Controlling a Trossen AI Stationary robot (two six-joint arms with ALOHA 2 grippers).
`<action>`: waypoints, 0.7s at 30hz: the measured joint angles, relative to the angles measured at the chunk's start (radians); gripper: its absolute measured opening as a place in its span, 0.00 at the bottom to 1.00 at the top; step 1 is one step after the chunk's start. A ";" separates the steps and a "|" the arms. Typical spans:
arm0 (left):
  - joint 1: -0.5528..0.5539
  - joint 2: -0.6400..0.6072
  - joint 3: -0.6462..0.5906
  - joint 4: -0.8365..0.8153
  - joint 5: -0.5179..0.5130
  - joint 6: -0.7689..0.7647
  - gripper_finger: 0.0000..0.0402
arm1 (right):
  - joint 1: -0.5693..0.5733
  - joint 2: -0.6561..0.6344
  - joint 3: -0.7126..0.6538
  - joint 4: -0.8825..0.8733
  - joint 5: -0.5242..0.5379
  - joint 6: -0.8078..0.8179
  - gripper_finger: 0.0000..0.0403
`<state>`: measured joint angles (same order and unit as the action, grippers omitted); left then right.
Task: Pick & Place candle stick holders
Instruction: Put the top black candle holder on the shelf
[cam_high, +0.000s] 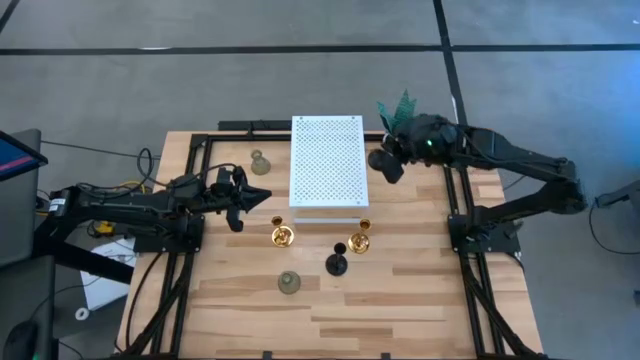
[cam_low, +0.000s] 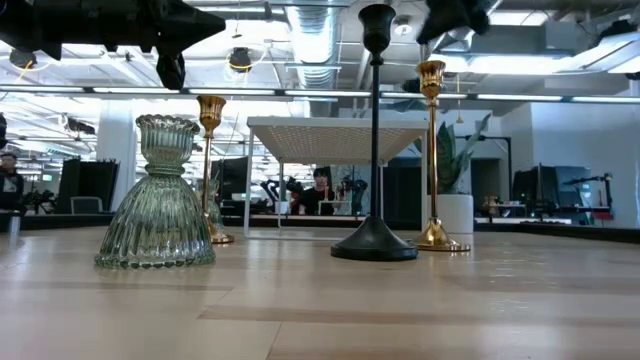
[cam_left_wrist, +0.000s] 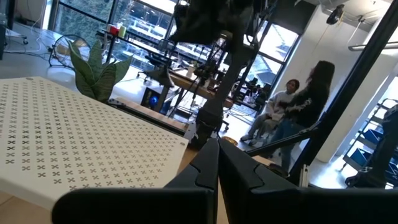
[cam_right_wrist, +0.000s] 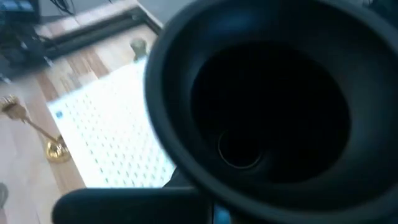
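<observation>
Right gripper (cam_high: 388, 166), fingers clamped on a black candle stick holder (cam_right_wrist: 261, 106) beside the white perforated board (cam_high: 328, 160); left gripper (cam_high: 236, 200) closed empty; five holders wait on the tabletop (cam_high: 400, 290).

Gold candle stick holders (cam_high: 282, 236): two, at seven and five o'clock of the white perforated board (cam_high: 327, 160). Pale grey-green candle stick holders (cam_high: 289, 283): two, one far out at seven o'clock, the other at nine o'clock. Black candle stick holders: one standing black holder (cam_high: 337, 264) at six o'clock, and probably a second black holder (cam_high: 387, 164) at three o'clock (only its dark round base shows). Six in all. One board. One potted plant (cam_high: 400, 107) at two o'clock. Two arms.
</observation>
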<state>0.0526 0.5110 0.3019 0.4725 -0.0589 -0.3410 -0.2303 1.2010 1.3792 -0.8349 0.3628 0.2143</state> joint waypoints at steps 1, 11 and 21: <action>0.000 0.000 0.000 0.000 0.000 0.000 0.02 | -0.006 0.024 0.035 -0.001 -0.005 -0.020 0.00; 0.000 0.000 0.000 0.000 0.000 -0.007 0.02 | -0.125 0.282 0.307 0.003 -0.181 -0.204 0.00; 0.000 0.000 0.000 0.000 0.000 -0.007 0.02 | -0.282 0.456 0.349 0.062 -0.347 -0.267 0.00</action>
<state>0.0526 0.5110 0.3019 0.4725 -0.0589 -0.3481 -0.5121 1.6568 1.7283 -0.7725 0.0163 -0.0523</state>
